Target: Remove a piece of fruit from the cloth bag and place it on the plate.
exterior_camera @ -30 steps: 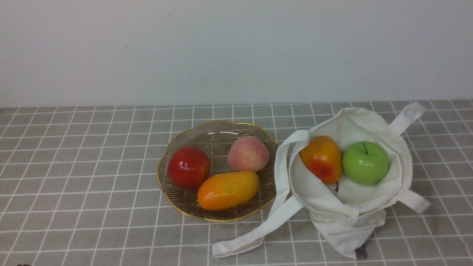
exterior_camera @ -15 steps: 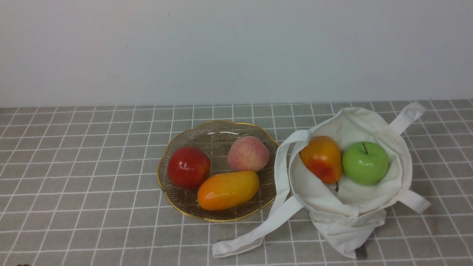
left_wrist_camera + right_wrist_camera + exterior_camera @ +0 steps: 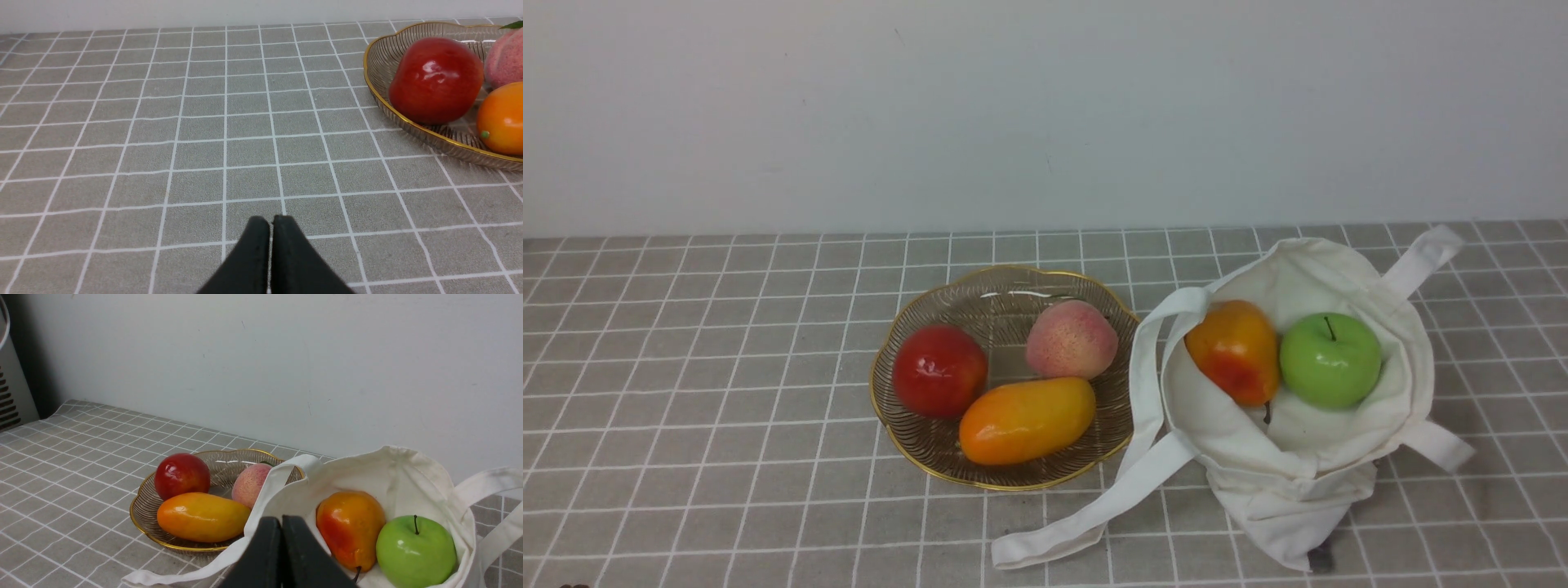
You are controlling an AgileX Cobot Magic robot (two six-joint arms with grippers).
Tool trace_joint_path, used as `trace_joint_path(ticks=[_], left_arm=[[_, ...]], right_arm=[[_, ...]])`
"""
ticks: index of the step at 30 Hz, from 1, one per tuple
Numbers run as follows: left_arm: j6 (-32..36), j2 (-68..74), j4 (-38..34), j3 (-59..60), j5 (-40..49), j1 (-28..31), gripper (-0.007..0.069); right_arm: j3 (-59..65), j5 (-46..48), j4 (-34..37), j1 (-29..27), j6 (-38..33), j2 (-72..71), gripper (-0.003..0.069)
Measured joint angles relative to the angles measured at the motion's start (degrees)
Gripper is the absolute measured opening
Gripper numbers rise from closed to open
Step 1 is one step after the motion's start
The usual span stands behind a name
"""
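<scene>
The piece of fruit, a long orange-yellow mango (image 3: 1027,420), lies on the front of the gold-rimmed glass plate (image 3: 1005,302) at the table's middle. To its right the off-white cloth bag (image 3: 1298,490) stands open. Neither arm shows in the front view. In the left wrist view my left gripper (image 3: 271,220) is shut and empty, low over bare tablecloth, with the plate (image 3: 376,94) and one end of the mango (image 3: 500,118) off to one side. My right gripper (image 3: 282,520) is shut and empty, short of the bag (image 3: 392,469), with the mango (image 3: 202,517) beyond it.
A red apple (image 3: 939,369) and a pink peach (image 3: 1071,338) share the plate. Inside the bag sit a rounder orange-red fruit (image 3: 1235,351) and a green apple (image 3: 1330,360). One long strap (image 3: 1094,510) trails along the table in front of the plate. A wall closes the back.
</scene>
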Motion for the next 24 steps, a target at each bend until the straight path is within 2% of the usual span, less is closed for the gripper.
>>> trace_joint_path(ticks=[20, 24], left_arm=[[0.0, 0.0, 0.0, 0.0, 0.0, 0.0, -0.0008], [0.0, 0.0, 0.0, 0.0, 0.0, 0.0, -0.0008]], right_arm=[[5.3, 0.0, 0.0, 0.0, -0.4, -1.5, -0.0015], [5.3, 0.1, 0.0, -3.2, -0.4, -3.6, -0.0015]])
